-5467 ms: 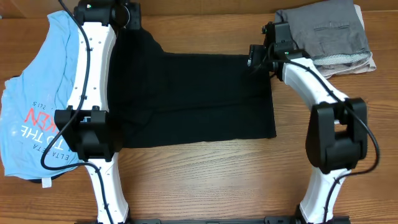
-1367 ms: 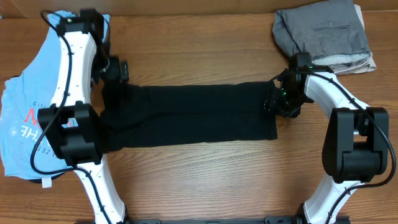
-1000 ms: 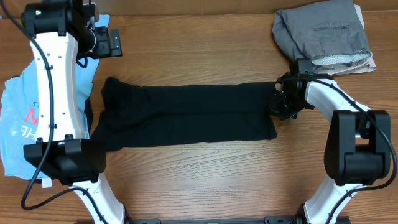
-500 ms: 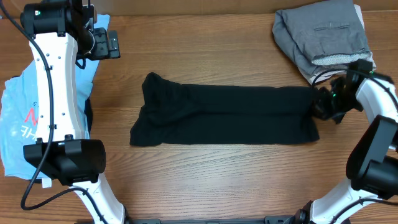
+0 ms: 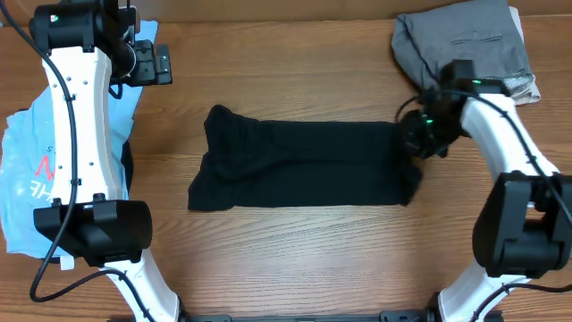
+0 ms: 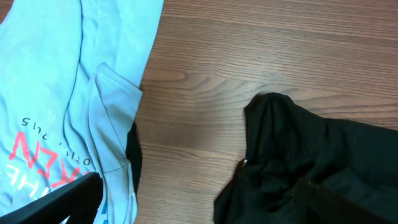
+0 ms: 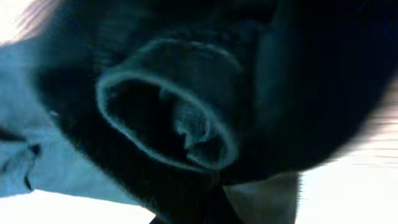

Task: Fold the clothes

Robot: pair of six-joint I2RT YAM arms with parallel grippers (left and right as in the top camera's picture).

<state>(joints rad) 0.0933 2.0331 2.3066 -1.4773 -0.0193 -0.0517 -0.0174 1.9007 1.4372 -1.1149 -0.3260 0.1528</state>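
black t-shirt (image 5: 304, 165): is lying mid-table as a long strip, long axis running left–right
right gripper (image 5: 418, 136): is sitting on the strip's right end, jaws clamped on that edge, with the cloth stretching away to its left
left gripper (image 5: 154, 64): is hanging wide open and holding nothing, up-left of the strip's left end and well apart from it
light blue shirt (image 5: 27, 170): is lying at the far left, bare wood between it and the strip
nearer arm: right; likely folding the right end leftward along the axis

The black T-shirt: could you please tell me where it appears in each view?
Overhead: black T-shirt, a folded strip at centre.
Left wrist: lower right, its bunched end.
Right wrist: close up, filling the blurred frame.
Landmark: light blue shirt, left of it in overhead and left wrist.
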